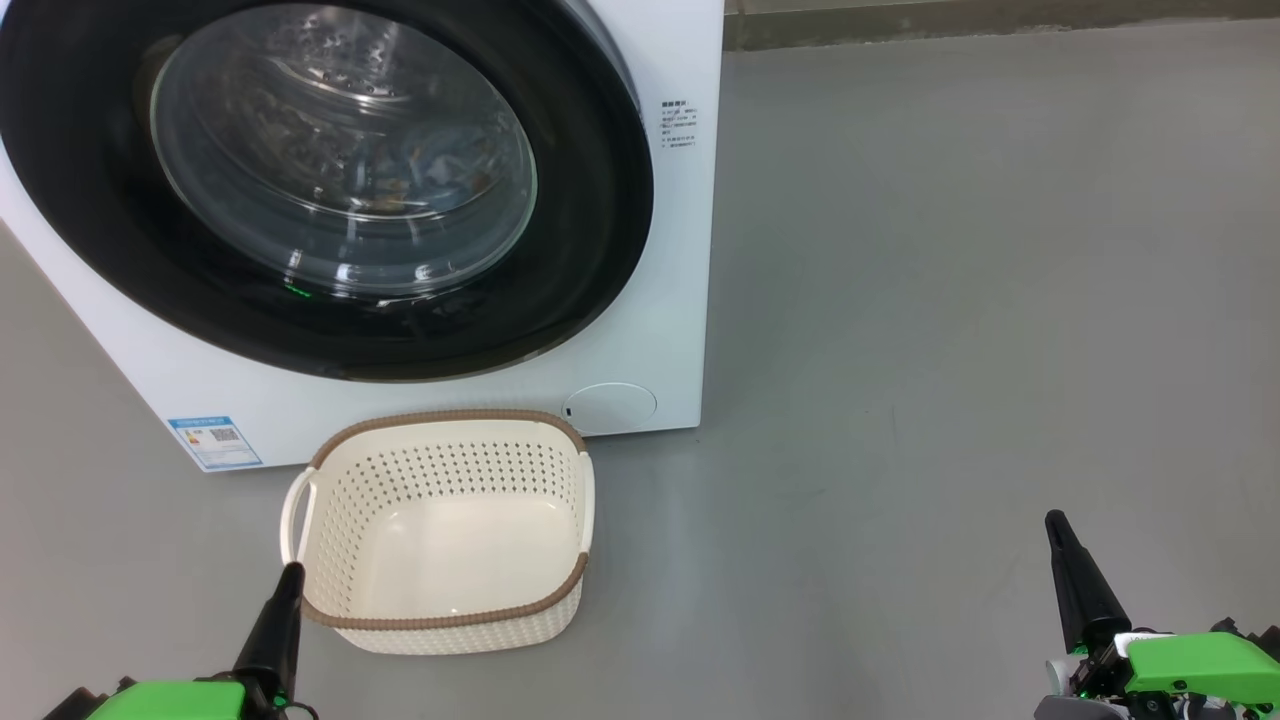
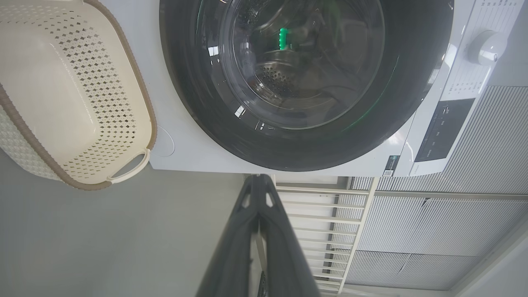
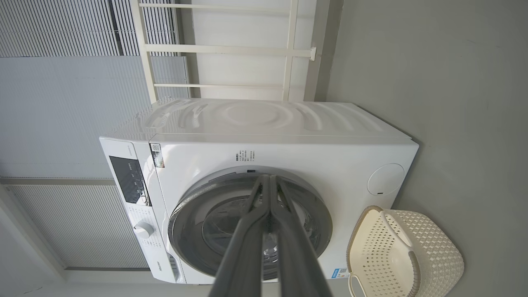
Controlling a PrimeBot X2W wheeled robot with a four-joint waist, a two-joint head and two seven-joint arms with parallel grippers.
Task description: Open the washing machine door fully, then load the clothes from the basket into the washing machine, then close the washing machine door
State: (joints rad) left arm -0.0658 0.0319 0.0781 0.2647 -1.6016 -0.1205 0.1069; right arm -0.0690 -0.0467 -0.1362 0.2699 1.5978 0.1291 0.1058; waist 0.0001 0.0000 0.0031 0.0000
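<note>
The white washing machine (image 1: 682, 260) stands at the upper left. Its washing machine door (image 1: 600, 190), a black rim around bulging glass, lies shut against the front. Behind the glass, dim blue and orange patches of the clothes (image 1: 435, 172) show in the steel drum. On the floor in front sits the cream basket (image 1: 450, 414) with nothing in it. My left gripper (image 1: 291, 572) is shut, its tip just over the basket's near left corner. My right gripper (image 1: 1055, 520) is shut far to the right, above bare floor. Both hold nothing.
Grey floor (image 1: 950, 350) stretches wide to the right of the machine. A round service flap (image 1: 610, 407) and a blue sticker (image 1: 215, 442) mark the machine's lower front. A white rail rack (image 3: 231, 49) and slatted wall panels stand behind the machine.
</note>
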